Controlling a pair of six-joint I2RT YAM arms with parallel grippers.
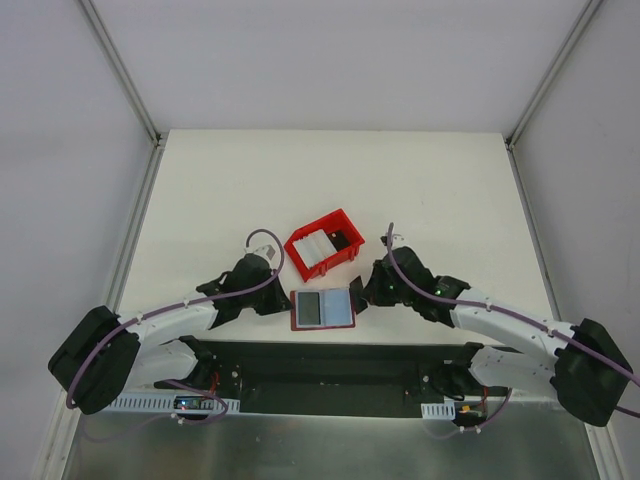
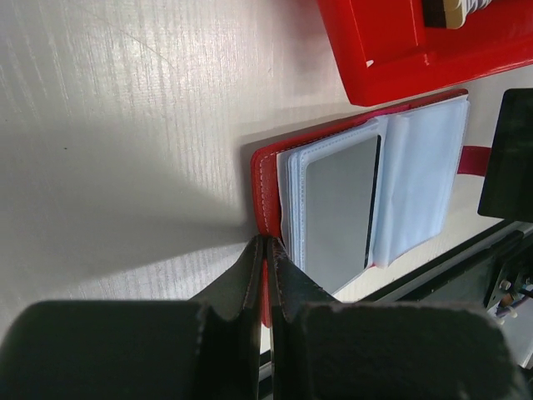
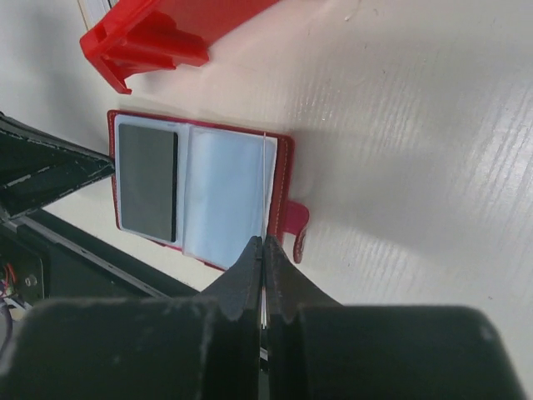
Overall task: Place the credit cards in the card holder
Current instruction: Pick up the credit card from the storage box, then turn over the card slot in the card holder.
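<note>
The red card holder [image 1: 296, 312] lies open near the table's front edge, its pale pockets up. A grey card [image 1: 309, 309] sits in its left pocket, and also shows in the left wrist view [image 2: 337, 208] and the right wrist view [image 3: 148, 179]. My left gripper [image 2: 266, 243] is shut on the holder's left red edge [image 2: 266, 179]. My right gripper [image 3: 263, 243] is shut on a thin black card [image 3: 265, 179], seen edge-on, which stands over the right pocket [image 3: 225, 200] next to the closing tab [image 3: 296, 223]. Both grippers flank the holder in the top view, left [image 1: 285, 300] and right [image 1: 358, 295].
A red open-topped bin [image 1: 347, 225] stands just behind the holder with whitish cards [image 1: 313, 250] and a dark one [image 1: 343, 240] in it. Its wall shows in the left wrist view [image 2: 400, 50] and the right wrist view [image 3: 158, 33]. The black base plate [image 1: 330, 365] runs along the near edge.
</note>
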